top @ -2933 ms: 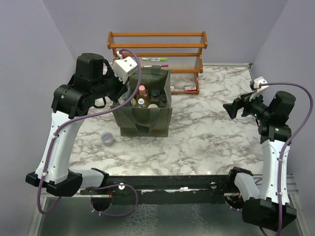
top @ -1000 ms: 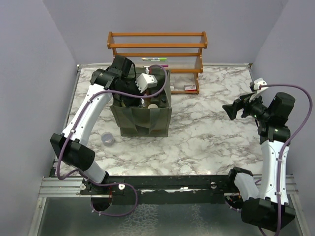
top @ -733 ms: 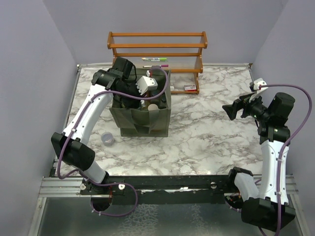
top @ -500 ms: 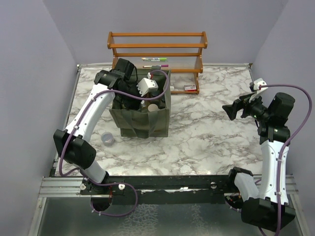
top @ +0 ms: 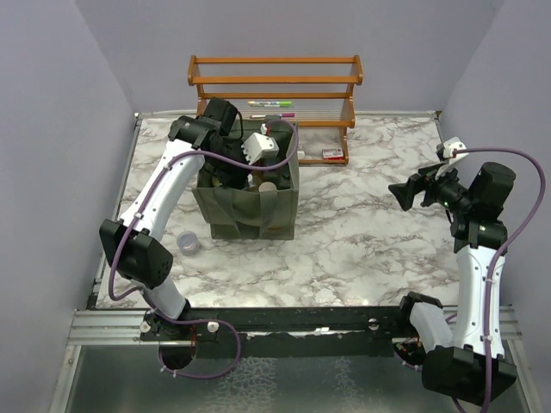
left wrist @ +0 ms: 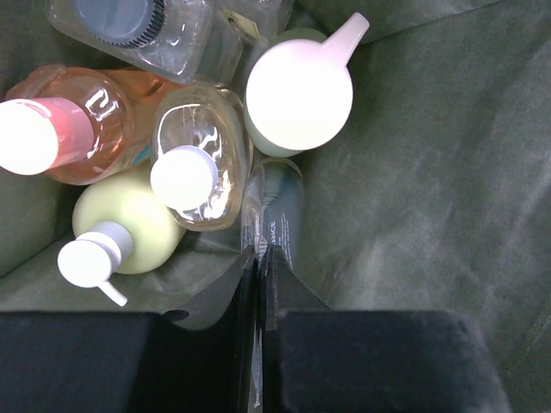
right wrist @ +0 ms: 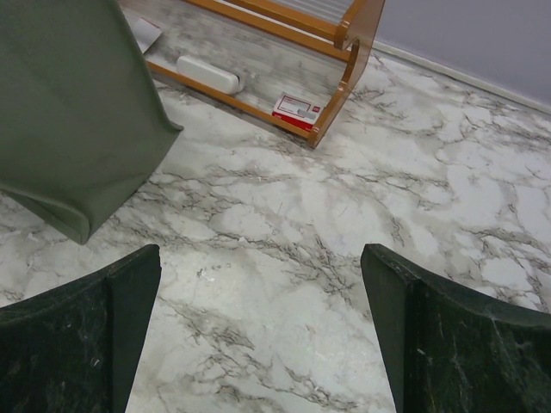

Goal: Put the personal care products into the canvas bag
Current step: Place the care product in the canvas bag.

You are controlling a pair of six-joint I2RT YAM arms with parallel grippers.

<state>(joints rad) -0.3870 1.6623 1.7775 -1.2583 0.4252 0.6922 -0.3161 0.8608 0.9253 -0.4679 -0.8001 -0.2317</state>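
Left gripper (left wrist: 259, 262) is sitting inside the canvas bag (left wrist: 413, 172), its fingers clenching the thin edge of the grey pouch (left wrist: 277, 211). Bottles (left wrist: 198, 172) are standing just beyond the fingertips, left of the pouch. Right gripper (right wrist: 260, 258) is hanging released over the marble table (right wrist: 284, 215), with the bag lying ahead-left of its fingers.

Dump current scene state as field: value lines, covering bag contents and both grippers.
bag: canvas bag, upright on marble table, in front of wooden rack
in bag: orange bottle with pink cap, amber bottle, pale green pump bottle, white-topped pump bottle, clear bottle with black cap, grey pouch
left gripper: inside bag, shut, apparently pinching grey pouch's edge
right gripper: open, empty, over table at right
outside bag: lavender cup, on table near-left of bag
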